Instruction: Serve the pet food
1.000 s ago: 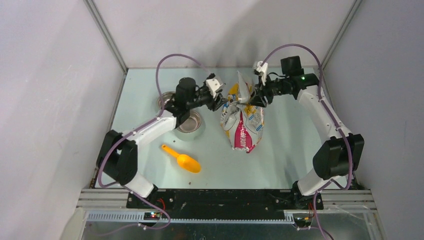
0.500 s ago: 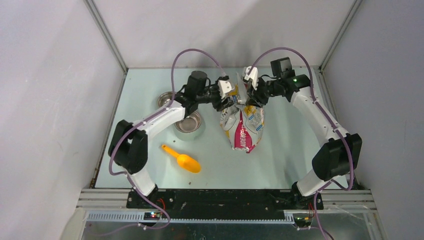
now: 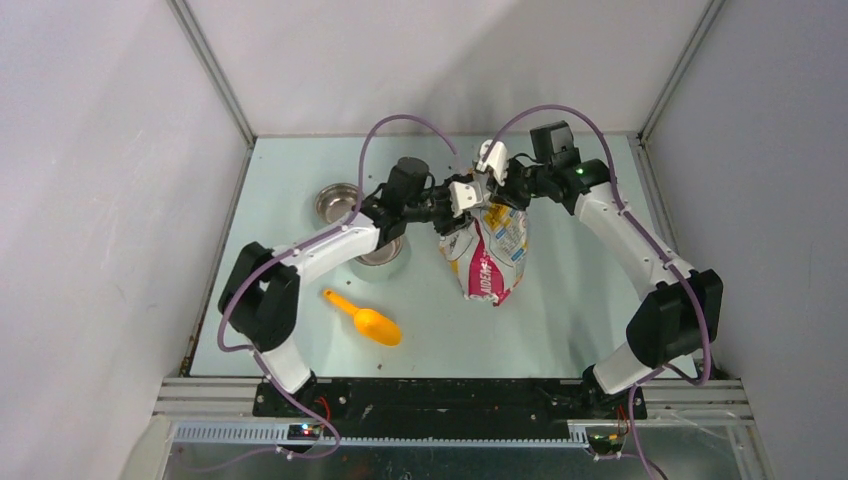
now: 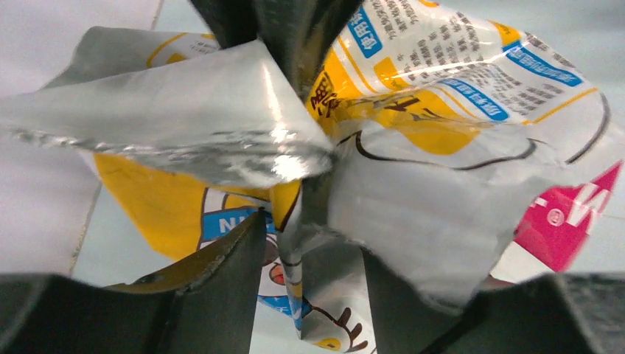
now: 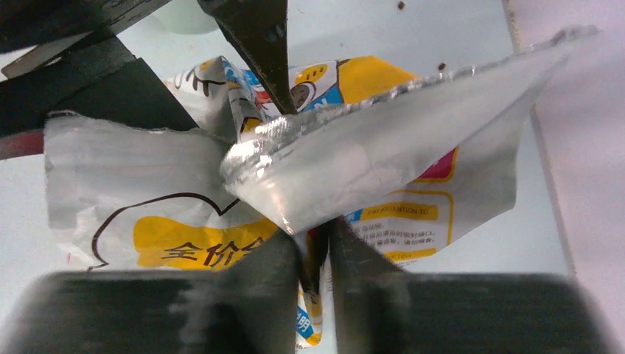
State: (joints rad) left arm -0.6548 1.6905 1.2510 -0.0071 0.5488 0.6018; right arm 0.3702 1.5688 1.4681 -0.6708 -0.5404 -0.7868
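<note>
Both meet at the bag (image 3: pixel 487 255) top; right gripper (image 5: pixel 313 258) squeezed nearly closed on its foil; left gripper (image 4: pixel 306 243) wider, foil fold between, not gripped yet.

Can't see into the bag (image 3: pixel 487 250) at all from here. Its mouth is just folded foil in both wrist feeds, so any pet food inside is hidden. On the left wrist feed the left gripper (image 4: pixel 313 247) is a dark blur cut off by the bottom edge, and it's not pinching the fold yet. The right gripper (image 5: pixel 313 236) is cropped the same way. On the top cam both sets of fingertips are tucked out of sight against the bag's top. A couple of brown specks (image 5: pixel 442 66) on the table (image 5: pixel 413 29) are too small to call. The left arm (image 3: pixel 340 238) covers part of the near bowl (image 3: pixel 388 255).
</note>
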